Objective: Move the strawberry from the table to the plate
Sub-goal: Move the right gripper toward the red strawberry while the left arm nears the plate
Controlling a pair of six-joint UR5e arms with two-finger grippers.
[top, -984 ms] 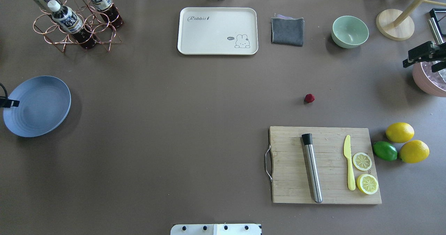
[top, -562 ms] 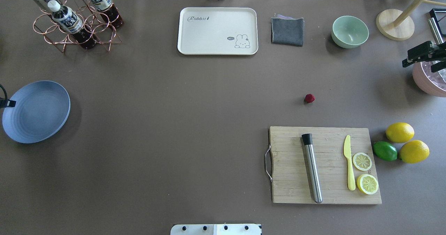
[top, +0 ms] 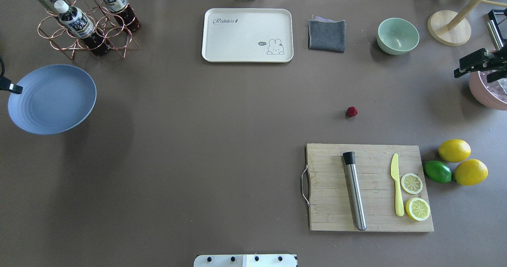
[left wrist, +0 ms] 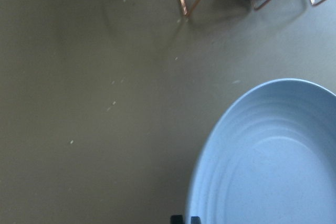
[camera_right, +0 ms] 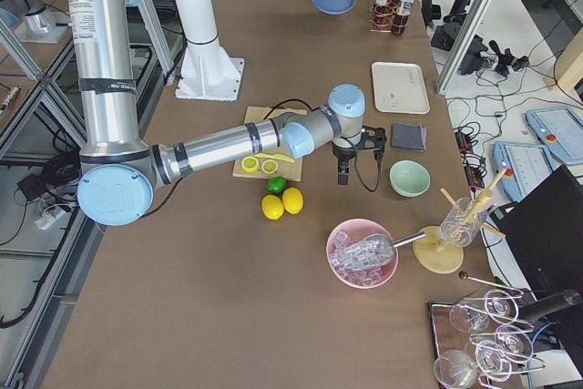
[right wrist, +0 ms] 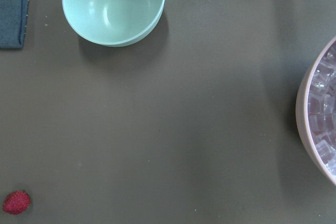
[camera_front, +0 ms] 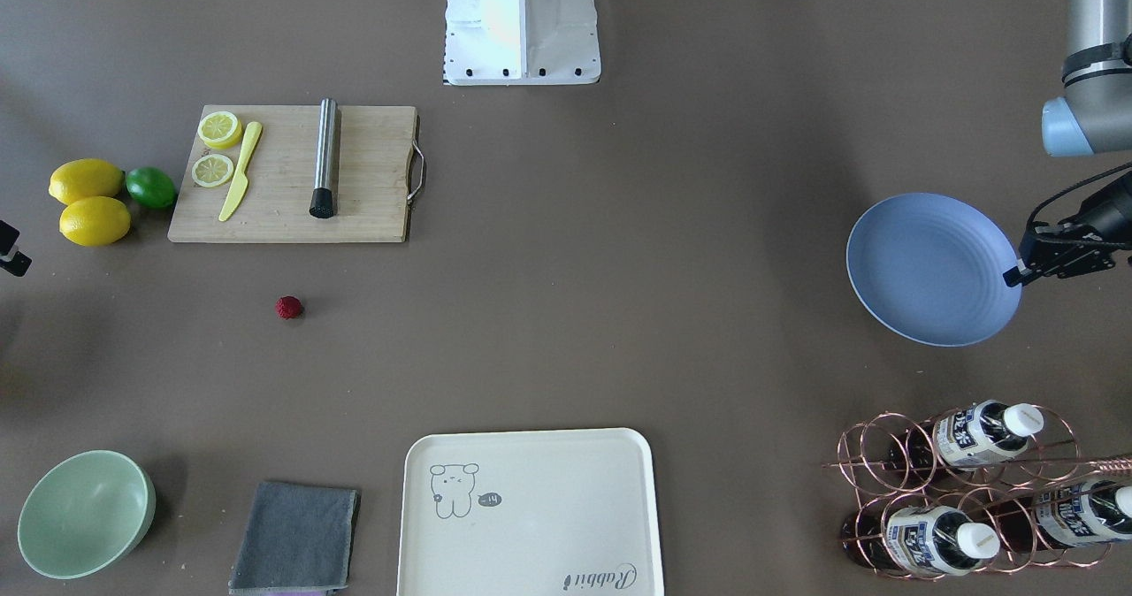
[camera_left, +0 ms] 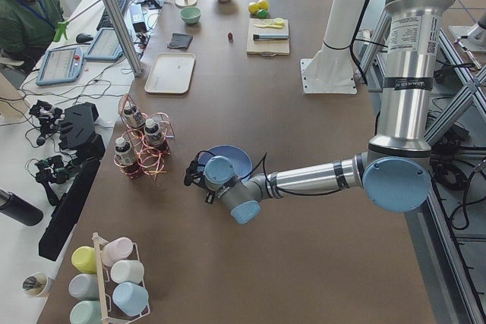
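Dark-red and bumpy, the strawberry (top: 351,111) is lying by itself on the table (top: 198,140), right of centre, just beyond the far edge of the wooden cutting board (top: 370,187) and touching nothing. It is looking tiny and light, probably a little soft, and rounded enough to roll away if nudged from one side; a gentle pinch from straight above, across its widest part, seems the safest hold, since a hard squeeze could bruise it or pop it out sideways. The right gripper (top: 477,71) is hovering well to the right of the berry, over bare table short of the pink bowl of ice (top: 489,94), its jaws looking spread with nothing between them. Far across the table, at the left edge, the left gripper (top: 12,87) is pinching the rim of the pale blue plate (top: 51,100) and holding it off the surface, near the copper bottle rack (top: 85,33). Against the overhead picture from a moment ago, the plate is now sitting farther from the robot and a little more to the right, throwing a wider, more detached shadow, so it is apparently being raised. The right gripper is edging slightly leftward, while the strawberry is staying exactly where it was.
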